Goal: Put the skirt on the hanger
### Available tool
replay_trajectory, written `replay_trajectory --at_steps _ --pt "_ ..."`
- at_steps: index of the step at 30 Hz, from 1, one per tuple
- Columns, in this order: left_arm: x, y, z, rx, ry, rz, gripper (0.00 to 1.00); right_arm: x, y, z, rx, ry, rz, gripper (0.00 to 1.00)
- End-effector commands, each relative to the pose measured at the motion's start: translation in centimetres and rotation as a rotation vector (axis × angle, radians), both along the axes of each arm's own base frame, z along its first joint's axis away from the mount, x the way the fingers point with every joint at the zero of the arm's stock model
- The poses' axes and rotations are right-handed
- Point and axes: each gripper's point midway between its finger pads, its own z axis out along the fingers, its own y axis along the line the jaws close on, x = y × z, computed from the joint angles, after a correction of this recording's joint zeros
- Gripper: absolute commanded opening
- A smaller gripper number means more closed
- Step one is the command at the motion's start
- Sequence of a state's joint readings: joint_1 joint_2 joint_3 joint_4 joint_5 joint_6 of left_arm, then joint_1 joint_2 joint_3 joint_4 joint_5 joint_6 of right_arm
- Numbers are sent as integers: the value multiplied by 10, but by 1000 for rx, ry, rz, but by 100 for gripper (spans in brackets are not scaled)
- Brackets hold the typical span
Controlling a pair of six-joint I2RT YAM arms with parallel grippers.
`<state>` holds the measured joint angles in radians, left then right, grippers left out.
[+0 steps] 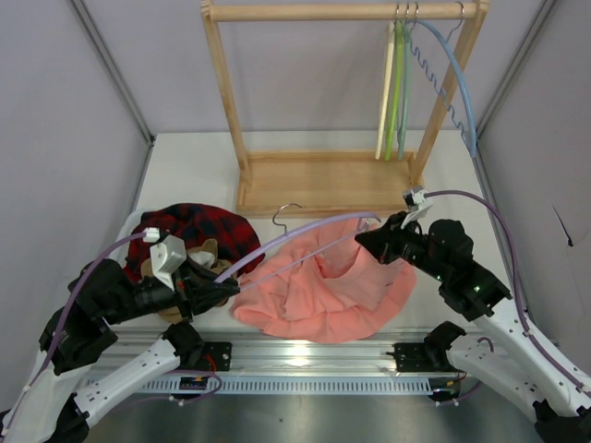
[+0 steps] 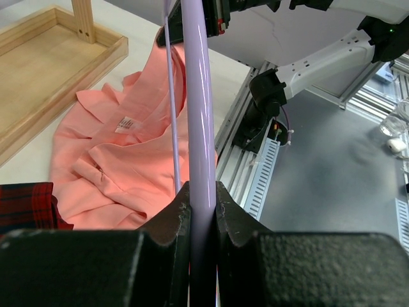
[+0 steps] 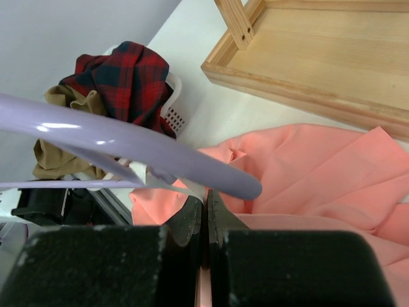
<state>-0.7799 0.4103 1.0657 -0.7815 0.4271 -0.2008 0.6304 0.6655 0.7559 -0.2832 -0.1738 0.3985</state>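
The lilac hanger (image 1: 305,231) lies across the middle, its silver hook (image 1: 286,212) pointing to the back. My left gripper (image 1: 226,288) is shut on its left end; the left wrist view shows the lilac bar (image 2: 197,96) pinched between the jaws (image 2: 202,192). The salmon-pink skirt (image 1: 323,291) lies crumpled under and in front of the hanger, also in the left wrist view (image 2: 128,160). My right gripper (image 1: 371,242) is shut (image 3: 206,198) on a white strap (image 3: 172,185) of the skirt (image 3: 319,173), right under the hanger's right tip (image 3: 243,185).
A wooden rack (image 1: 323,180) stands at the back, with cream, green (image 1: 395,92) and light blue hangers (image 1: 459,83) on its rail. A white basket (image 3: 174,112) at the left holds a red-black plaid garment (image 1: 194,231) and a tan one (image 1: 205,251). A metal rail (image 1: 305,355) runs along the front.
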Motion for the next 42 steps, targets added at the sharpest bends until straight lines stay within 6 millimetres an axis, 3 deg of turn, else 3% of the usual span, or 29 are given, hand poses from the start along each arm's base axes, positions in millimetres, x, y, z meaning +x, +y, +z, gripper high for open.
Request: replay_trajectory --at_steps 1,8,19,30,42 --pt "-1 -5 21 -60 -66 -31 0 -1 2 24 16 -49 20 0" --pt "-5 -6 21 -61 -72 -56 0 0 -3 22 -9 -52 0 0" --pt "-2 -8 11 -27 -62 -58 0 -8 -12 45 -9 -102 -3 0" --pt "-10 -8 19 -55 -88 -91 0 -5 -4 27 -47 -41 25 0" --pt "-2 -12 17 -72 -81 -70 0 -8 -2 31 -62 -33 45 0"
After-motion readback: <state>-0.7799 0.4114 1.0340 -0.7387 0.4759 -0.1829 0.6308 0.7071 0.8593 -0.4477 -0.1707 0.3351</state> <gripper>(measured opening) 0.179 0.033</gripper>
